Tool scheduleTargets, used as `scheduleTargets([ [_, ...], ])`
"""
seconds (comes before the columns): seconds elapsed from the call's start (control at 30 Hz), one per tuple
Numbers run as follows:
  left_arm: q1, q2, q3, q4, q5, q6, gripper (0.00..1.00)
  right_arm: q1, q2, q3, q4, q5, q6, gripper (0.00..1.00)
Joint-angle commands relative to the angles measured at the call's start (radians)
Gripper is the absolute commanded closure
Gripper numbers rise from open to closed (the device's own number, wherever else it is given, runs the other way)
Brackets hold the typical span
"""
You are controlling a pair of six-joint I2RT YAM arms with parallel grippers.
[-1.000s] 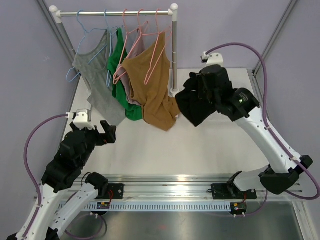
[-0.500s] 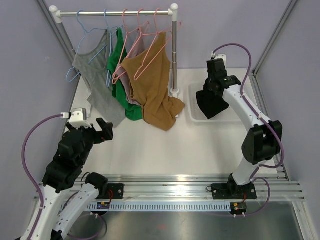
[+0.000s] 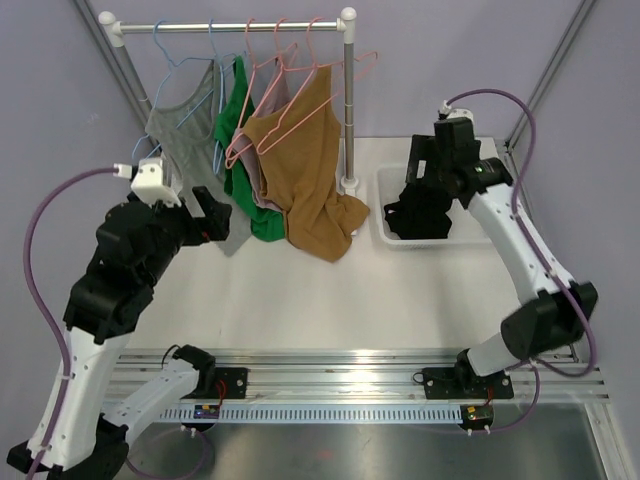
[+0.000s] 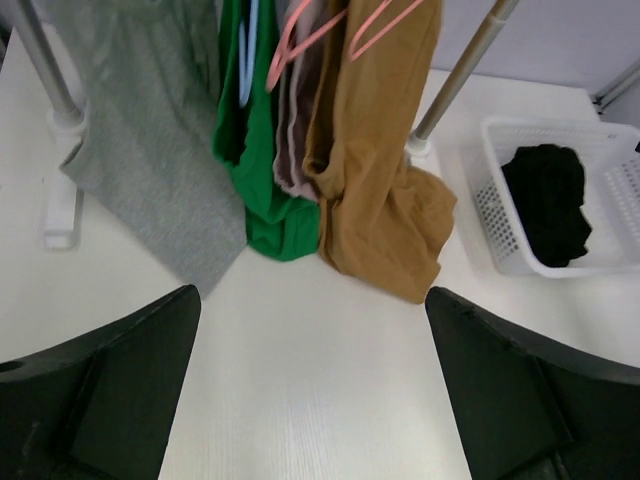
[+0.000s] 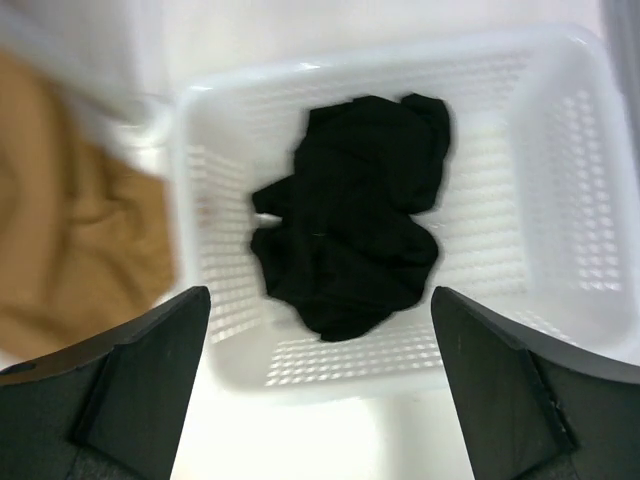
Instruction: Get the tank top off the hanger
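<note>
Right wrist view: the right claw (image 5: 320,300) hangs over the white basket (image 5: 420,52) with its jaws spread wide and nothing between them.
Tank top: the black tank top (image 5: 350,210) lies crumpled inside the basket, near the far right corner of the table (image 3: 330,300), touching no hanger.
Task standing: judged done for this garment; one pink hanger (image 3: 355,65) hangs bare on the rail (image 3: 190,26) by the right post (image 3: 348,110).
Left claw: the left claw (image 4: 312,300) is also open and empty, near the left edge and facing the hanging clothes.
Risk, right side: if the open claw dips lower, a finger could hook a strap or the basket's mesh. Pulling back would then drag the cloth over the rim or tip the basket.
Risk, brown top: the brown tank top (image 3: 300,170) has its lower end bunched on the table beside the post, near the basket. A low sweep by the right arm toward the left might catch it and pull its hanger askew.
Risk, left side: the grey top (image 3: 185,150) and green top (image 3: 240,150) hang close before the left claw. Moving toward the far edge could snag a hem and pull a hanger off the rail.
</note>
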Motion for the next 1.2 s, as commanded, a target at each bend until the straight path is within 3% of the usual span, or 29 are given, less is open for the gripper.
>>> scheduleTargets([
  [0.0, 0.003, 0.122, 0.186, 0.019, 0.101, 0.066, 0.01, 0.005, -0.247, -0.090, -0.005, -0.296, 0.042, 0.01],
  [0.03, 0.003, 0.187, 0.220, 0.035, 0.116, 0.086, 0.01, 0.005, -0.294, -0.131, 0.012, -0.415, 0.054, 0.01],
  [0.13, 0.002, 0.301, 0.367, 0.039, 0.167, 0.112, 0.01, 0.005, -0.470, -0.295, 0.110, -0.575, 0.102, 0.00],
  [0.33, 0.003, 0.577, 0.649, 0.071, 0.195, 0.194, 0.01, 0.005, -0.706, -0.491, 0.193, -0.759, 0.186, 0.05],
  [0.6, 0.007, 0.821, 0.777, 0.190, 0.164, 0.270, 0.09, 0.005, -0.858, -0.578, 0.144, -0.845, 0.231, 0.10],
  [0.8, 0.019, 0.912, 0.812, 0.315, 0.107, 0.312, 0.14, 0.005, -0.935, -0.598, 0.106, -0.881, 0.234, 0.11],
  [1.17, 0.074, 1.093, 0.990, 0.257, 0.179, 0.379, 0.17, 0.005, -0.952, -0.574, 0.067, -0.898, 0.218, 0.10],
])
